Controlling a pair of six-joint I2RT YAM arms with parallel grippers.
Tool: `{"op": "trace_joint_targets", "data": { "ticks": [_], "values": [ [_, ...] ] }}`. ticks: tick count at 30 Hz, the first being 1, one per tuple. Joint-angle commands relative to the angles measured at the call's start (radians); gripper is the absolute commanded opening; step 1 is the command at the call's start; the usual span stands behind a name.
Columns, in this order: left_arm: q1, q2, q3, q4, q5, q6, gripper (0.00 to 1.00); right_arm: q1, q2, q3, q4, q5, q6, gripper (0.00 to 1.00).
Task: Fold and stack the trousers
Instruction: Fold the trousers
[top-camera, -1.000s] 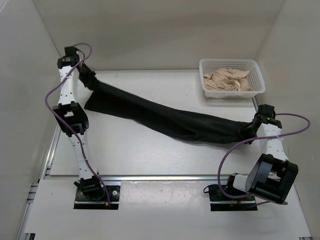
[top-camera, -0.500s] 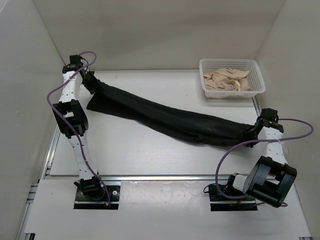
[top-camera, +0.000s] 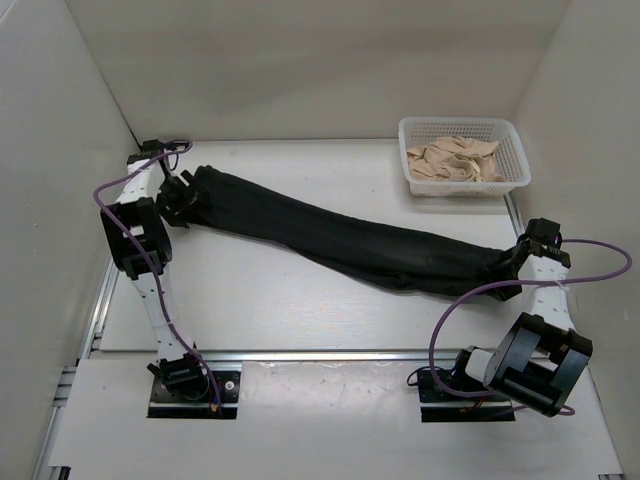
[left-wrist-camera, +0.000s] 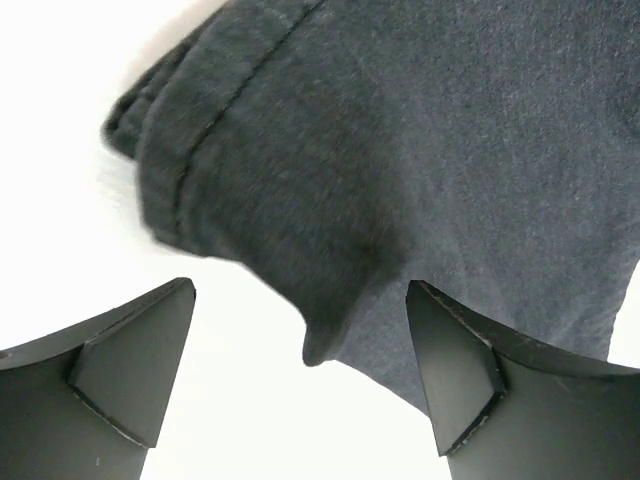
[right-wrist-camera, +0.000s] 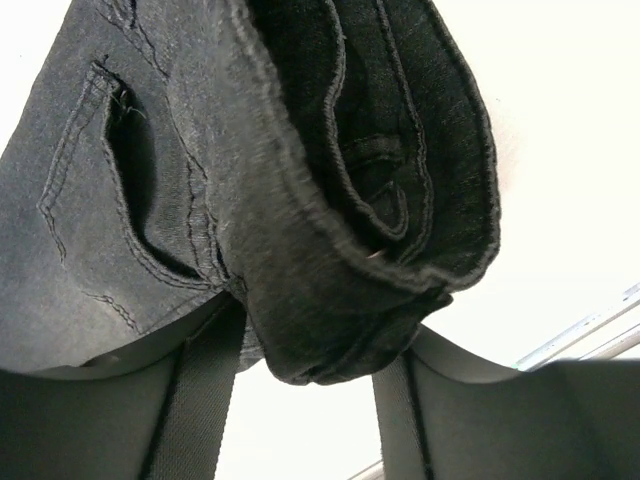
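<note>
White walls enclose a pale table (top-camera: 300, 310) on three sides.

Top external view: the trousers (top-camera: 340, 240) lie stretched in one long black band running diagonally between the two pincers. The left gripper (top-camera: 178, 197) sits at the band's far-left end, touching or just beside the cloth; from this view I cannot tell how its jaws stand. The right gripper (top-camera: 508, 262) meets the opposite end, with the cloth bunched at its tip. A white mesh basket (top-camera: 515, 150) stands beyond the right gripper, well apart from the trousers, and holds crumpled beige cloth (top-camera: 455, 162).

Left wrist view: the left gripper (left-wrist-camera: 300, 380) is released. Its two fingers (left-wrist-camera: 130, 370) stand wide apart, with bare table showing between them. The trousers (left-wrist-camera: 420, 150) lie just ahead of the fingertips. A stitched hem (left-wrist-camera: 170, 150) sits ahead of the fingertips on the picture's left, and a small point of cloth dips toward the gap between the fingers. Neither finger presses on the fabric.

Right wrist view: the right gripper (right-wrist-camera: 305, 370) is half open around the trousers (right-wrist-camera: 300, 200). Folded layers of the waistband (right-wrist-camera: 420, 200) are between its fingers (right-wrist-camera: 200, 400) and rise directly ahead of them. A stitched pocket opening (right-wrist-camera: 130, 180) lies on the picture's left, ahead of the fingers. A metal rail (right-wrist-camera: 590, 335) crosses the corner on the picture's right.
</note>
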Motion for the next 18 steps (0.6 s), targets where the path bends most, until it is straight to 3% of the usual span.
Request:
{"op": "trace_joint_targets", "data": {
  "ticks": [1,2,8,15,18],
  "values": [
    [0.018,-0.104,-0.020,0.004,-0.074,0.013,0.97,-0.006,-0.022,-0.004,0.022,0.007,-0.018,0.57],
    [0.030,-0.104,-0.029,0.004,-0.086,0.013,0.96,-0.006,-0.022,-0.004,0.022,0.007,-0.018,0.61],
    [0.040,-0.042,-0.083,0.015,-0.106,0.013,0.87,-0.006,-0.022,-0.004,0.022,-0.002,-0.018,0.62],
    [0.040,0.083,0.061,0.006,-0.134,0.013,0.76,-0.006,-0.031,-0.004,0.022,-0.002,-0.018,0.62],
    [0.040,0.097,0.173,-0.042,-0.212,0.013,0.74,-0.006,-0.031,-0.013,0.011,0.017,-0.018,0.62]
  ]
}}
